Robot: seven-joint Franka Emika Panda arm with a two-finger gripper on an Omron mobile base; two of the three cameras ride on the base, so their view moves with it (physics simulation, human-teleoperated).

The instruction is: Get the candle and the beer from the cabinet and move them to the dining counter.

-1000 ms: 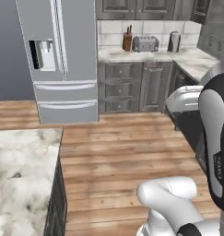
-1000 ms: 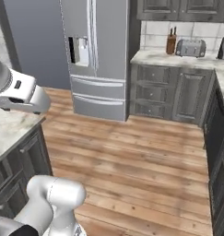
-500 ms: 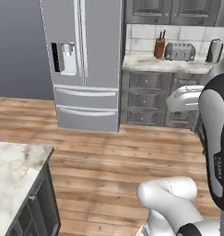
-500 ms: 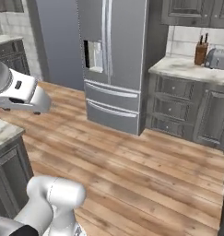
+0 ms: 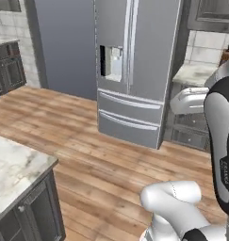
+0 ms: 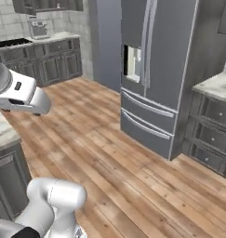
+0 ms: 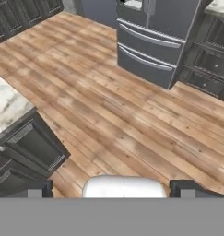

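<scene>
The base is facing a steel fridge point(image 5: 134, 70) across a bare wood floor point(image 5: 87, 160). The gripper point(image 7: 111, 188) is looking down along the floor toward the fridge, its two dark fingertips point(image 7: 32, 188) set wide apart with nothing between them: the jaws are open and empty.

Risk, as judged from this position:
- The marble table point(image 5: 14, 167) is projecting at the near left of the fridge, its corner close to the base. Any swing or drive toward that side is risking a clip of the corner or of the dark cupboard fronts point(image 7: 32, 150) under it.
- The forearm point(image 6: 21, 93) is reaching out sideways over the floor, to the left of the fridge in the right base view. Driving with it extended is widening the swept path near the fridge doors and the drawer unit point(image 6: 212, 135) to the right of the fridge.
- Neither the candle nor the beer is visible, so their position cannot be told from here. Closing on a wrong cabinet would cost time; dark wall cabinets are showing at the top right of the fridge point(image 5: 212, 16) and far left of it point(image 6: 47, 5), and which holds the items cannot be told.

Relation of task items to the jaws: undetermined. The jaws are well apart from any wall cabinet and pointing at floor. No step of fetching is yet done, by this evidence.
</scene>
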